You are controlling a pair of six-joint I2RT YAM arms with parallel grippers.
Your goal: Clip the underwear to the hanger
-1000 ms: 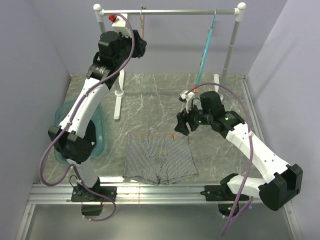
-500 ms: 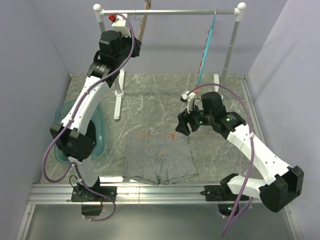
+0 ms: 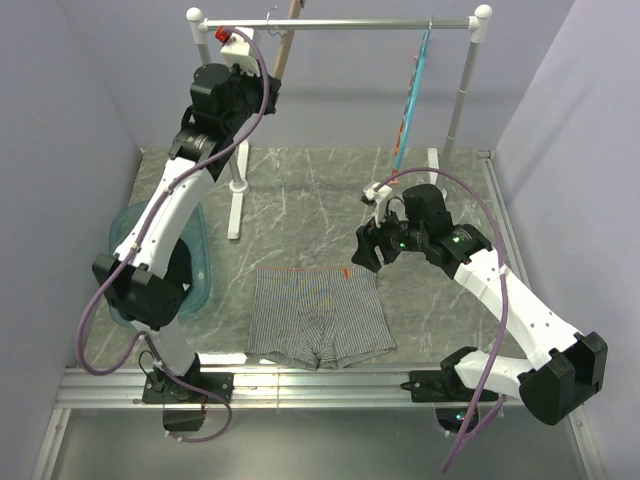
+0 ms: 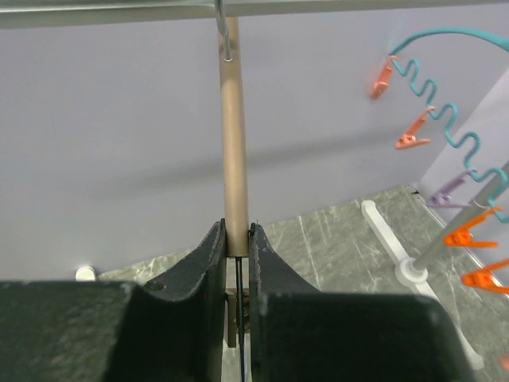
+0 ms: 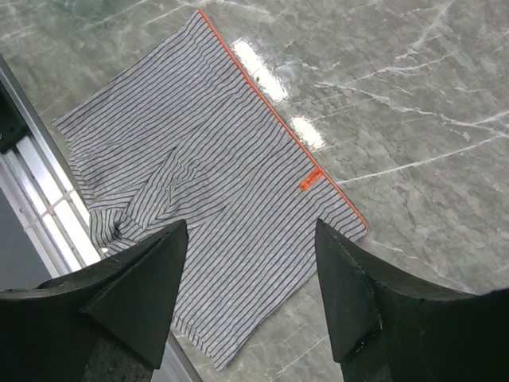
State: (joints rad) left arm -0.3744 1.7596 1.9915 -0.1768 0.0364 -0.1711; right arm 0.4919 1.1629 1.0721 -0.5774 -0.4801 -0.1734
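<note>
so the step in hand looks like fetching the hanger (image 4: pixel 233 143): at the top of the left wrist view it hangs by its hook from the rail (image 4: pixel 119 12), and the left gripper (image 4: pixel 236 239) has its jaws pinching the wooden bar. lower centre in the overhead view, the underwear (image 3: pixel 318 315) lies flat on the table (image 3: pixel 300 190), with the right gripper (image 3: pixel 364 250) above its upper right corner, jaws spread and holding nothing. next, most likely, the hook must be lifted clear of the rail without swinging, then the bar brought down to the waistband.
</note>
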